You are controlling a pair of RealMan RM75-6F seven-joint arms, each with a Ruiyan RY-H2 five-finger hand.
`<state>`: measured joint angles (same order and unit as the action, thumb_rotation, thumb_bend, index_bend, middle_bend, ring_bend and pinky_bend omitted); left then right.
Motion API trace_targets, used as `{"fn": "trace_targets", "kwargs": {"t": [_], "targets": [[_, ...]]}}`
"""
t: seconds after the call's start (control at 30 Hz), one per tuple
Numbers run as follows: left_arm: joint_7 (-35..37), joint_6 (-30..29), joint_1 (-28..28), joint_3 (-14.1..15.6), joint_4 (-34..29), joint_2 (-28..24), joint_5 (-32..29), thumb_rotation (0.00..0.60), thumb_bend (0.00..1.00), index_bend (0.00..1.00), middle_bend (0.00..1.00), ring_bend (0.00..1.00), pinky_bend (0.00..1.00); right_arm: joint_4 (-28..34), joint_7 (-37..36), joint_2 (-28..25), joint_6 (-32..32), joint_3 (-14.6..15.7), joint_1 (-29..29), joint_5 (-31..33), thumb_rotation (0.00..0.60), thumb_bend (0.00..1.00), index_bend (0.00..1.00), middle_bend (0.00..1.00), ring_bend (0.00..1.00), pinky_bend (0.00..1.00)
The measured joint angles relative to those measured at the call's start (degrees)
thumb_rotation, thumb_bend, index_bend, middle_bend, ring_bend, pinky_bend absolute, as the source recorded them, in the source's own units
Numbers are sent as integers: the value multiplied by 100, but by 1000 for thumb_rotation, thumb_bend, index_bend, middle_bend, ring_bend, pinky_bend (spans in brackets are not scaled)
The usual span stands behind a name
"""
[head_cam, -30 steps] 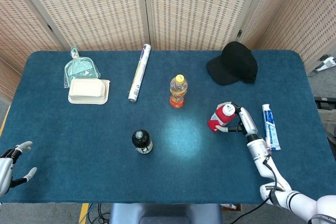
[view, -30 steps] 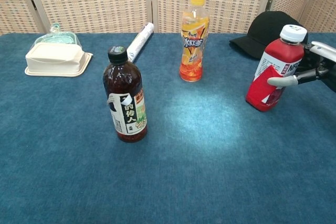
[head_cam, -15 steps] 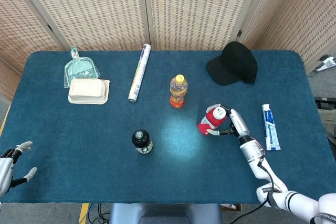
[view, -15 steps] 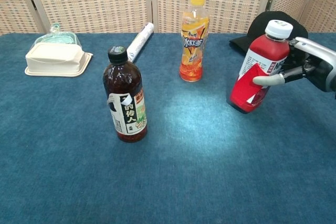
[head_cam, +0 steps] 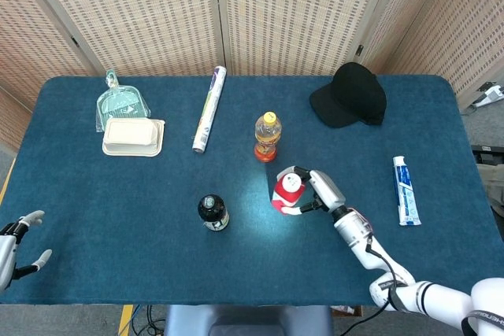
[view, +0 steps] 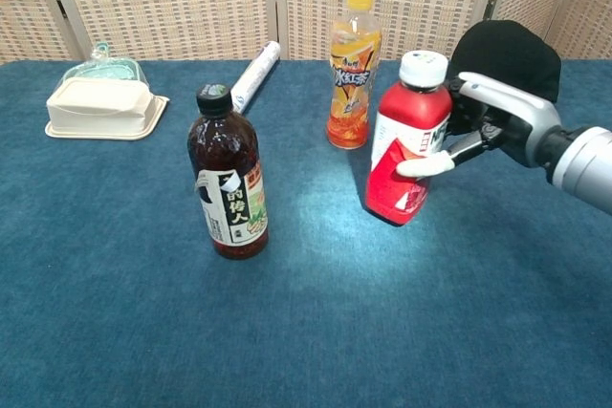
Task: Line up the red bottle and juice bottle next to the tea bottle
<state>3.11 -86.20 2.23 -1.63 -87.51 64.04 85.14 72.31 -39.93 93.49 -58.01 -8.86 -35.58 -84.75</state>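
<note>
My right hand (head_cam: 318, 190) (view: 488, 121) grips the red bottle (head_cam: 287, 192) (view: 406, 141), white-capped and slightly tilted, just above or on the cloth right of centre. The dark tea bottle (head_cam: 213, 212) (view: 228, 176) stands upright to its left, a gap between them. The orange juice bottle (head_cam: 267, 137) (view: 351, 72) stands upright farther back, behind the red bottle. My left hand (head_cam: 17, 244) hangs at the front left table edge with fingers apart and nothing in it.
A black cap (head_cam: 350, 96) lies back right, a toothpaste tube (head_cam: 403, 190) at the right. A rolled paper tube (head_cam: 209, 108), a cream box (head_cam: 132, 137) and a green scoop (head_cam: 120, 103) lie at the back left on the blue table (head_cam: 118, 194).
My right hand has carried the red bottle leftward, from near the toothpaste toward the tea bottle. It now sits in front of the juice bottle. The left hand barely moved.
</note>
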Motion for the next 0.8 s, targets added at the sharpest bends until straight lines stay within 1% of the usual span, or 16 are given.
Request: {"fn": "trace_targets", "kwargs": {"t": [0.17,0.4,0.67,0.77,0.8], "targets": [[26,-17,-13,-37,22,-14,-62,600,206,416,332,364,554,260,356,72,202,-30,-187,72,600,105,414,446,370,545],[61,-10,-21,-76,61,-23,-134,600,206,416,332,364,554,458,655,223,360,-27,-381,92,600,106,414,447,370,545],[105,-43,-38,-88,53,-44,-129,600,206,416,332,364,554,425,719,347,415,73,-479,22,600,105,414,442,370,545],[107,-49,-43,-86,53,-50,-120,600,206,416,332,364,554,336,632,343,424,141,-492,-40,600,100,414,411,369,543],[108,-50,-44,-85,53,-50,-120,600,206,416,332,364,554,295,592,339,425,170,-496,-70,600,90,403,390,355,529]]}}
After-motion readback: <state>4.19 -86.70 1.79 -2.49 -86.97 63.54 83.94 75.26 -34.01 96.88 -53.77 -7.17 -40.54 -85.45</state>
